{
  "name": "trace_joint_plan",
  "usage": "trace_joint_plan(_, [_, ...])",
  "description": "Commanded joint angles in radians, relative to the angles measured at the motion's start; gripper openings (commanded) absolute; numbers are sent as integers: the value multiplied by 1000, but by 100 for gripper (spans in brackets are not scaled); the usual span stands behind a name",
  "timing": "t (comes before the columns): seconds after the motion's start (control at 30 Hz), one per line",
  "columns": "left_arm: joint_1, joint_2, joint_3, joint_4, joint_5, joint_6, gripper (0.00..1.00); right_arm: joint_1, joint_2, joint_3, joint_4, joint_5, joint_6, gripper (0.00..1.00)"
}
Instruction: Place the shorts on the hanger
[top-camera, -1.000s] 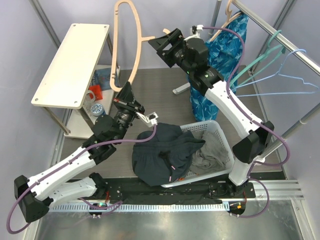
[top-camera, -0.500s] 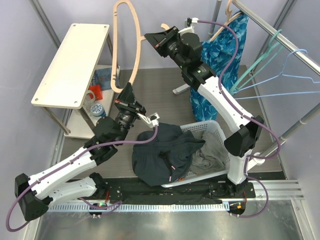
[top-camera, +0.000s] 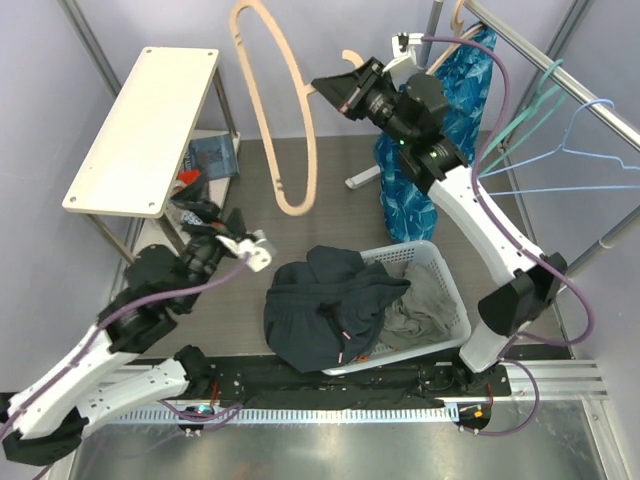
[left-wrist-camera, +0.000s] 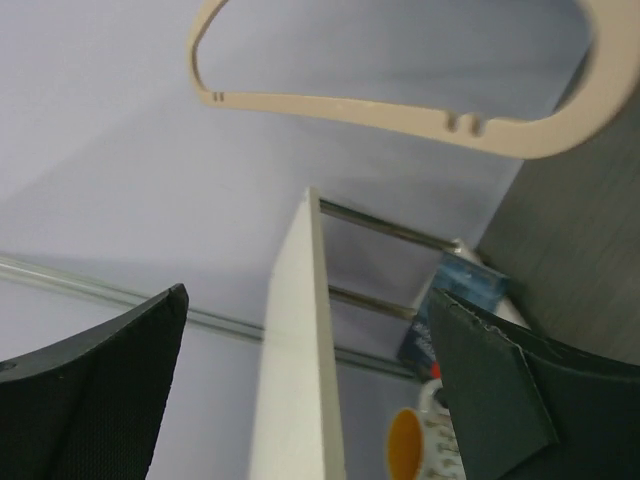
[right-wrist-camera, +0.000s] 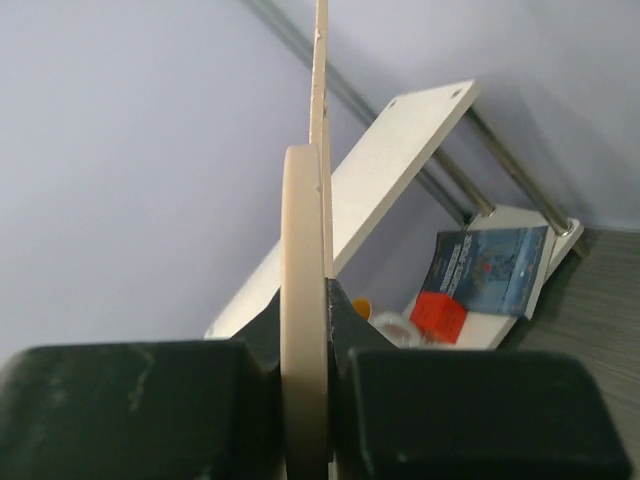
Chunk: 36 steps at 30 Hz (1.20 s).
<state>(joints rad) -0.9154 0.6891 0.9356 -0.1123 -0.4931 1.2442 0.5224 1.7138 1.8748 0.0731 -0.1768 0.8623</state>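
Note:
The beige hanger hangs in the air above the floor, held by its hook end in my right gripper, which is shut on it. The right wrist view shows the hanger edge-on, pinched between both pads. My left gripper stands open and empty near the shelf's lower level, apart from the hanger. From the left wrist, the hanger floats well above the spread fingers. The dark shorts lie draped over the left rim of the white basket.
A grey cloth lies in the basket. A blue leaf-patterned garment, a teal hanger and a pale-blue wire hanger hang on the rail at right. The white shelf holds a book, red cube and mug.
The right gripper shut on the hanger's hook. The left gripper let go of the hanger's lower end, opened wide and drew back down-left. The hanger swung right.

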Motion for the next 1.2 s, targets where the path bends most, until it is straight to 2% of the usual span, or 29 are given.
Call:
trace_joint_plan(0.0, [-2, -62, 195, -476, 120, -490, 100, 16, -170, -86, 65, -285, -224, 1])
trace_joint_plan(0.03, [-2, -65, 212, -530, 135, -546, 100, 16, -189, -95, 33, -309, -258, 1])
trace_joint_plan(0.07, [0, -65, 241, -533, 137, -628, 100, 16, -225, -92, -64, -347, -372, 1])
trace_joint_plan(0.13, [42, -63, 271, -538, 162, -705, 100, 16, -262, -91, -191, -363, -461, 1])
trace_joint_plan(0.17, [59, -54, 311, -547, 177, -780, 100, 14, -301, -89, -308, -369, -594, 1])
trace_joint_plan(0.23, [97, -37, 367, -573, 252, -854, 100, 14, -345, -91, -418, -383, -711, 1])
trace_joint_plan(0.27, [110, -30, 394, -613, 299, -918, 100, 16, -380, -89, -529, -385, -833, 1])
trace_joint_plan(0.37, [151, 15, 503, -699, 518, -962, 100, 16, -425, -82, -735, -378, -991, 1])
trace_joint_plan(0.4, [154, 44, 550, -731, 613, -960, 100, 14, -450, -80, -781, -391, -1090, 1])
trace_joint_plan(0.53, [164, 113, 624, -834, 767, -916, 100, 16, -488, -79, -984, -429, -1241, 1])
trace_joint_plan(0.73, [162, 279, 749, -932, 869, -783, 100, 27, -456, 1, -1194, -495, -1397, 1])
trace_joint_plan(0.93, [155, 363, 706, -853, 921, -660, 100, 82, -445, 18, -1231, -487, -1438, 1])
trace_joint_plan(1.17, [119, 428, 622, -794, 869, -615, 100, 175, -433, 27, -1217, -466, -1451, 1])
